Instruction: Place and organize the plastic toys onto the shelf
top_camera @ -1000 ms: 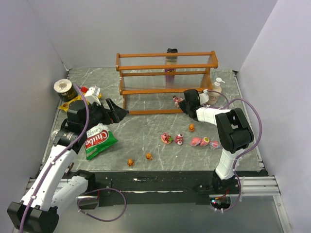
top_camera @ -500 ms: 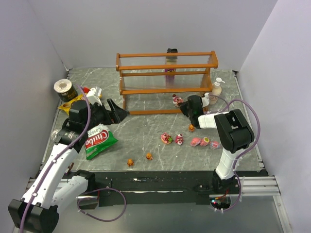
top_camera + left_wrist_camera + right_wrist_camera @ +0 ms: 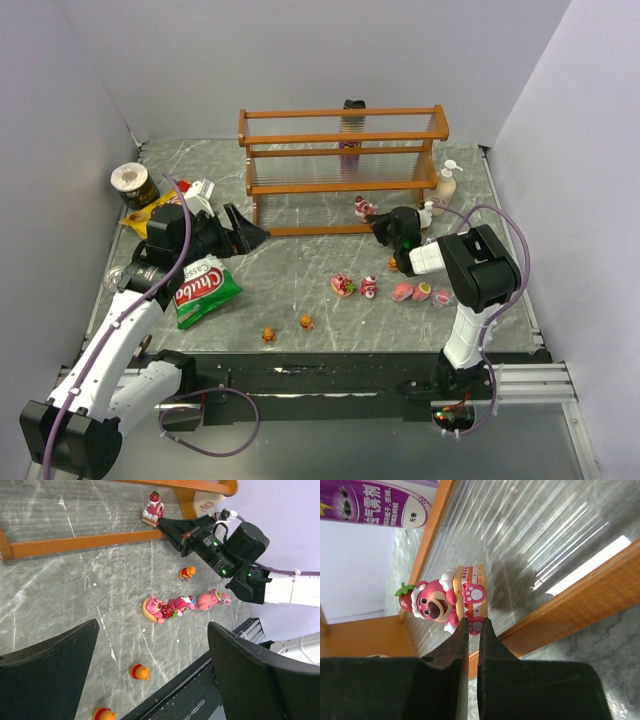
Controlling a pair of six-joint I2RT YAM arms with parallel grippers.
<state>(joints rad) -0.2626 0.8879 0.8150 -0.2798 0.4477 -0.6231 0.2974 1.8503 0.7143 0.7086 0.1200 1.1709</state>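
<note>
The shelf (image 3: 343, 180) stands at the back of the table. A pink bear toy (image 3: 364, 208) sits on its lowest tier (image 3: 530, 535). My right gripper (image 3: 381, 222) is shut and empty, its tips (image 3: 474, 622) just in front of that toy (image 3: 445, 600). Several pink toys (image 3: 402, 292) and an orange one (image 3: 394, 263) lie on the table near the right arm. Two more orange toys (image 3: 268, 335) lie by the front edge. My left gripper (image 3: 255, 235) hovers wide open left of the shelf, holding nothing (image 3: 152, 630).
A green chip bag (image 3: 203, 290) lies under the left arm. A can (image 3: 130, 182) and small packages stand at the far left. A soap bottle (image 3: 445, 183) is by the shelf's right end. A purple can (image 3: 352, 125) stands behind the shelf.
My right gripper stayed by the shelf, just in front of the pink bear toy on the lowest tier, and its jaws closed. The left arm barely moved.
</note>
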